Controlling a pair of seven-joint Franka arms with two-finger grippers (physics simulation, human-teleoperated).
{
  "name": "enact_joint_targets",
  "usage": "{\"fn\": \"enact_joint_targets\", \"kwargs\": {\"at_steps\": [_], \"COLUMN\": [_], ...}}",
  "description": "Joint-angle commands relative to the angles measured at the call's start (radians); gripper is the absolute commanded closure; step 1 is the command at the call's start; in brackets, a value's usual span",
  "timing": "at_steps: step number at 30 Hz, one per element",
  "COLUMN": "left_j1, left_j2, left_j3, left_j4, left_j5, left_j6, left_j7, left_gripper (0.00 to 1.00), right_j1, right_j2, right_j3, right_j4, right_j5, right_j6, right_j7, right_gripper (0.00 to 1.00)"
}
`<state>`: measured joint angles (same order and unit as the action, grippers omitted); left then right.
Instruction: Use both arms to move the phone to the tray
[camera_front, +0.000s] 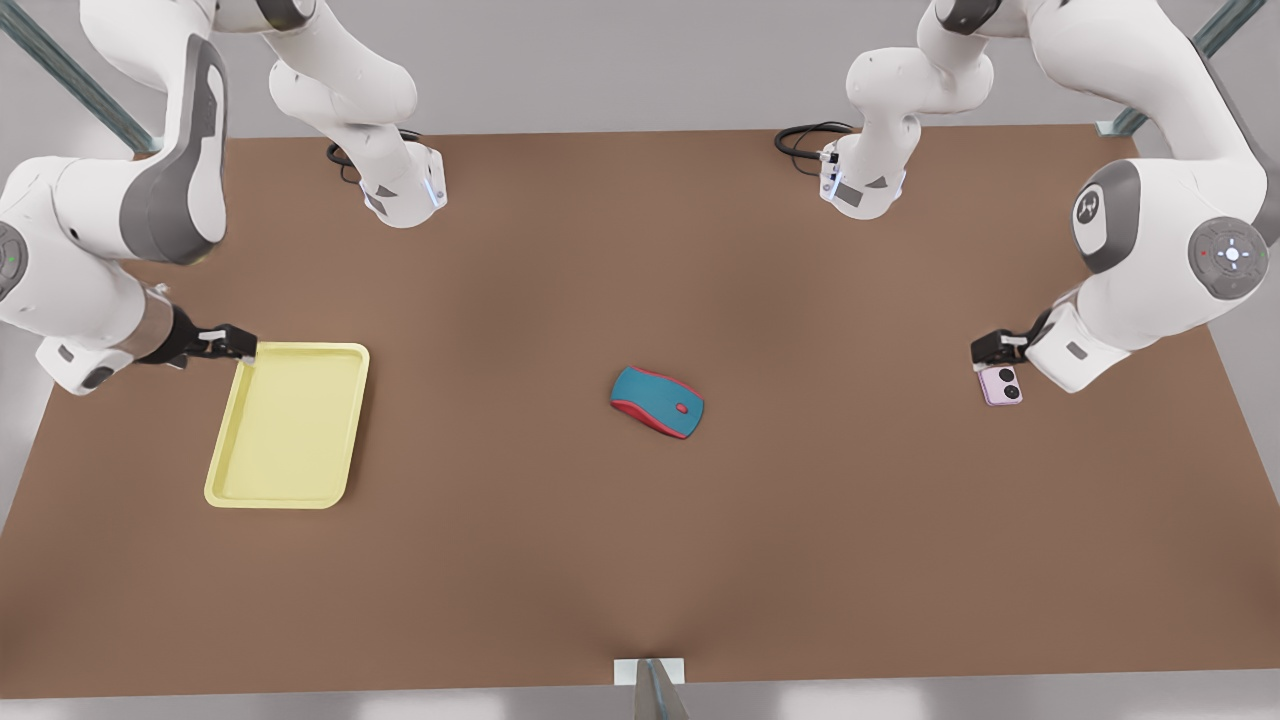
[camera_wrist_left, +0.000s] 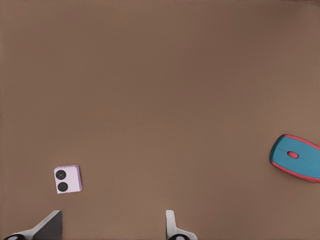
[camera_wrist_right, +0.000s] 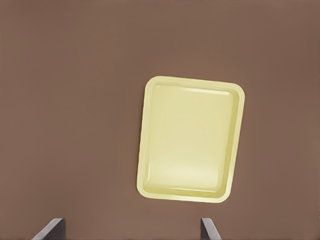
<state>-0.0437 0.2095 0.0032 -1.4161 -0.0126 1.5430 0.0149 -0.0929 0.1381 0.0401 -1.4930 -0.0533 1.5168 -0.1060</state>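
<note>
No readable text, labels or numbers

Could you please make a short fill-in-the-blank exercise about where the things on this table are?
1. The computer mouse lies between the tray and the ____.
2. The tray's colour is pale ____.
3. The left gripper, fingers open, is beside the ____.
4. The right gripper, fingers open, is at a corner of the ____.

Missing words: phone; yellow; phone; tray

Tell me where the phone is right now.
The phone lies flat on the table at the front view's right, just below the left claw, well apart from the mouse.
</note>
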Motion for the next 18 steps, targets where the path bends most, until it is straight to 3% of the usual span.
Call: {"fn": "enact_joint_targets", "kwargs": {"at_steps": [1,4,6,11,18], "left_j1": [-0.001,0.001,-0.001,-0.001,0.021], "left_j2": [-0.001,-0.007,-0.027,-0.045,-0.022], "left_j3": [0.000,0.012,0.063,0.242,0.345], "left_j4": [0.000,-0.119,-0.334,-0.664,-0.851], "left_j5": [0.003,0.028,0.026,0.017,-0.047], "left_j6": [0.049,0.111,0.321,0.707,0.944], "left_j7": [0.014,0.005,0.008,0.316,0.504], "left_gripper": [0.00,0.00,0.00,0.00,0.00], "right_j1": [0.001,-0.015,-0.016,-0.013,-0.030], "right_j2": [0.000,-0.002,-0.003,0.014,0.020], "right_j3": [-0.002,-0.003,-0.006,-0.003,-0.017], "right_j4": [0.008,0.022,0.039,0.037,0.117], "right_j5": [-0.002,0.000,-0.002,0.000,0.020], "right_j6": [0.034,0.006,-0.018,-0.006,-0.003], "right_j7": [0.034,0.031,0.031,0.029,0.045], "right_gripper": [0.00,0.00,0.00,0.00,0.00]}}
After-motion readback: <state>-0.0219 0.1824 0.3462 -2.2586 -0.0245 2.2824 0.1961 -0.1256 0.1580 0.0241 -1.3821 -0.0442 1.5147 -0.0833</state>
